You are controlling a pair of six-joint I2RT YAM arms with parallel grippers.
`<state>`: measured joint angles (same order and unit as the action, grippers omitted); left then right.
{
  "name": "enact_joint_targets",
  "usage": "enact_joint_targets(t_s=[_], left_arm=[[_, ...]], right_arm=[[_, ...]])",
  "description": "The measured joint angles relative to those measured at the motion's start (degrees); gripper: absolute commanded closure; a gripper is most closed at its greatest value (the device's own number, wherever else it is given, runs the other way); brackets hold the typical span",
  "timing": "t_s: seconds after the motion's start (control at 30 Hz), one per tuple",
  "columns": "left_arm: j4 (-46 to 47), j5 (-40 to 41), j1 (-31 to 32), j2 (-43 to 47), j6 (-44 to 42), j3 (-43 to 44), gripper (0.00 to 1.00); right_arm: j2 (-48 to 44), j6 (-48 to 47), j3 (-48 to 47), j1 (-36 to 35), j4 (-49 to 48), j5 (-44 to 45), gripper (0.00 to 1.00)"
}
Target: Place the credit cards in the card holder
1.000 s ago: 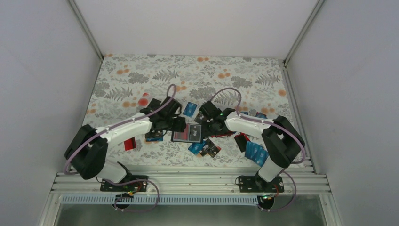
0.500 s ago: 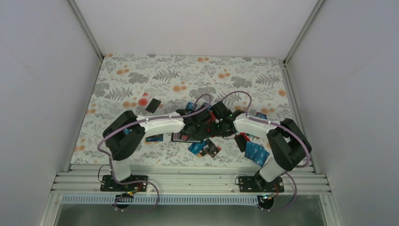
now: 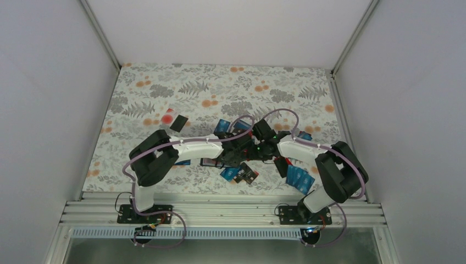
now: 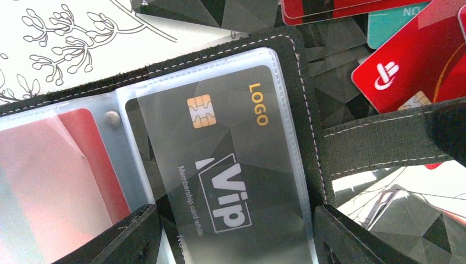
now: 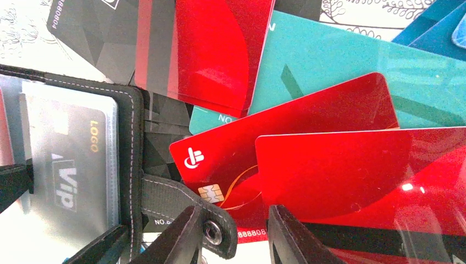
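Observation:
The card holder (image 4: 308, 110) lies open on the table, its clear sleeves facing up. One sleeve holds a black VIP card (image 4: 231, 154) and the one beside it a red card (image 4: 93, 159). My left gripper (image 4: 236, 231) is open, its fingers straddling the VIP sleeve. My right gripper (image 5: 235, 220) is open above a pile of loose credit cards: red cards (image 5: 286, 126), a teal one (image 5: 340, 60) and a black one (image 5: 99, 27). The holder's snap strap (image 5: 211, 231) ends beside its left finger, not pinched. From above, both grippers meet over the holder (image 3: 211, 161).
More blue cards (image 3: 299, 179) lie near the right arm's elbow, and several cards (image 3: 239, 175) sit just in front of the holder. A single black card (image 3: 178, 122) rests at the back left. White walls enclose the floral table.
My left arm has swung right from the table's left-centre onto the open holder, uncovering the black card at the back left. The right gripper has shifted only slightly.

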<state>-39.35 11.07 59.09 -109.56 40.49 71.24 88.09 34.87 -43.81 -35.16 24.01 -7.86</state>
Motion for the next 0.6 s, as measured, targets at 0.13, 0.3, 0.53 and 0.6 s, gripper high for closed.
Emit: enact_joint_targets(t_s=[0.13, 0.3, 0.53, 0.6], left_arm=[[-2.19, 1.66, 1.14, -1.60, 0.92, 2.40, 0.32], [-4.02, 3.93, 2.34, -2.58, 2.89, 3.98, 0.44], [-4.92, 5.35, 2.69, -2.25, 4.37, 3.98, 0.37], [-5.75, 5.73, 2.69, -1.99, 4.76, 3.98, 0.36]], right_arm=[[-0.72, -0.44, 0.68, 0.48, -0.22, -0.50, 0.68], [-1.20, -0.68, 1.09, 1.01, -0.24, -0.74, 0.69], [-1.38, -1.11, 1.40, 1.75, -0.28, -1.01, 0.71], [-1.38, -1.33, 1.55, 1.95, -0.48, -1.14, 0.72]])
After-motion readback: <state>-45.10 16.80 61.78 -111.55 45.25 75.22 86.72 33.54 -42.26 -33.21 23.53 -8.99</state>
